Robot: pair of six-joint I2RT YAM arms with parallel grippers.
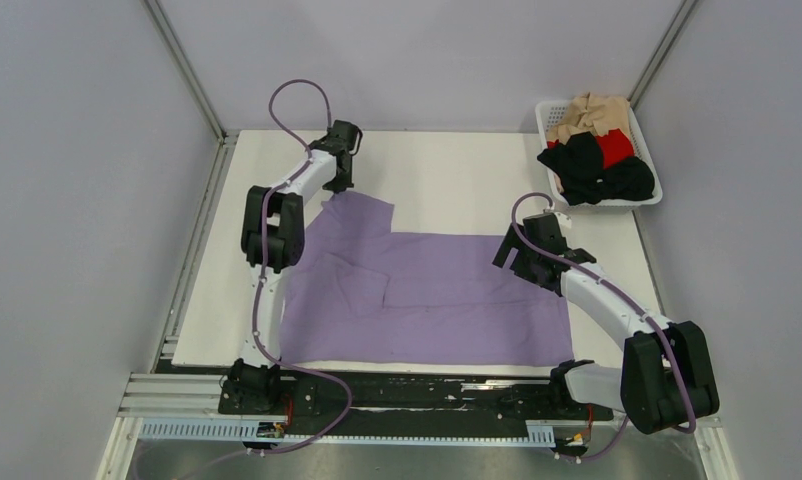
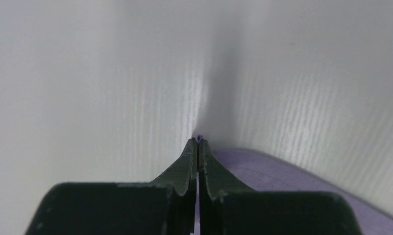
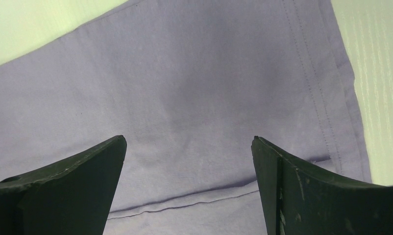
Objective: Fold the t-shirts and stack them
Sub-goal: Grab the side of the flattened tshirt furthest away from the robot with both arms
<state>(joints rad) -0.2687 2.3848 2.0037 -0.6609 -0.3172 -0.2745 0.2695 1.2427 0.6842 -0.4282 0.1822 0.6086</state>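
Slippage risk: left gripper (image 2: 198, 143) pinches only a sliver of lavender t-shirt (image 1: 427, 295) corner; right gripper (image 3: 188, 143) hangs spread above that shirt's hem.

White table (image 1: 457, 180), lavender t-shirt (image 1: 447, 300) spread flat, mesh basket (image 1: 550, 114) at far right

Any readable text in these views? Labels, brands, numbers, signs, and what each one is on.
None readable in any view.
No print or tag shows on the lavender t-shirt, the other t-shirts, the white basket or the table.
Any marking on the base rail is too small to make out.
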